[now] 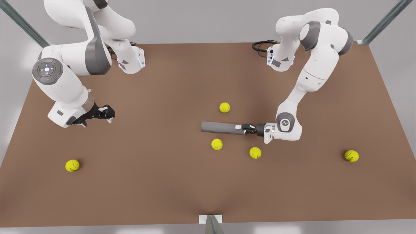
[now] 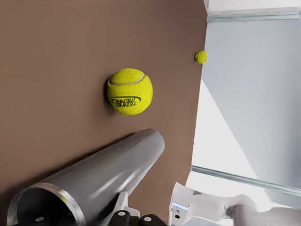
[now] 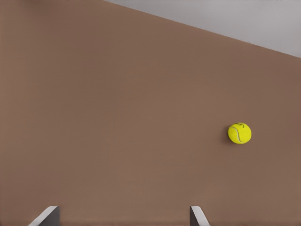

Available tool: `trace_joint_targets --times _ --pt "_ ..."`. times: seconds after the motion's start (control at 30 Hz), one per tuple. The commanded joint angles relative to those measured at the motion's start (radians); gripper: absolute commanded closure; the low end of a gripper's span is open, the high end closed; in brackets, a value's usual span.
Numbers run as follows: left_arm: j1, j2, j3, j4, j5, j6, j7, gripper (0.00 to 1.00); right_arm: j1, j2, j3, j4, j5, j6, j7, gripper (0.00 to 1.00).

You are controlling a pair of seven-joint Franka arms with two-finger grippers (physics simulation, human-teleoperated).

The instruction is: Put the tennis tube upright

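Note:
The tennis tube (image 1: 222, 127), a plain grey cylinder, lies on its side on the brown table (image 1: 162, 195), right of centre in the front view. My left gripper (image 1: 244, 128) is at the tube's end on the front view's right and is shut on its rim. The left wrist view looks along the tube (image 2: 99, 181), its hollow end nearest, with the left gripper (image 2: 80, 217) at that rim. My right gripper (image 1: 109, 116) waits open above the table on the front view's left, far from the tube; its fingertips (image 3: 47, 215) stand wide apart with nothing between them.
Several yellow tennis balls lie loose: one behind the tube (image 1: 224, 107), two in front of it (image 1: 216, 144) (image 1: 255, 152), and one near each side edge (image 1: 72, 165) (image 1: 351, 156). A ball (image 2: 129, 91) sits close beside the tube's far end.

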Motion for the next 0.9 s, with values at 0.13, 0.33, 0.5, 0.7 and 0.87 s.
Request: trace_joint_targets --times 0.13,0.33,0.5,0.7,0.87 --pt "0.000 -0.008 0.000 -0.002 0.012 0.000 -0.002 0.67 0.001 0.000 0.000 0.000 0.000 0.000 0.000 0.00" --pt "0.000 -0.020 0.000 -0.002 0.014 0.000 -0.006 0.68 0.001 0.000 0.000 0.000 0.000 0.000 0.000 0.00" --pt "0.000 -0.034 0.000 -0.005 0.014 -0.002 -0.009 0.71 0.001 0.000 0.000 0.000 0.000 0.000 0.000 0.00" --pt "0.000 -0.048 0.000 -0.005 0.026 0.000 -0.009 0.76 0.000 0.000 0.000 0.002 0.000 0.000 0.000 0.00" --pt "0.000 -0.065 0.000 -0.009 0.028 0.000 -0.009 0.79 0.000 0.000 0.000 0.000 0.000 0.000 0.000 0.00"
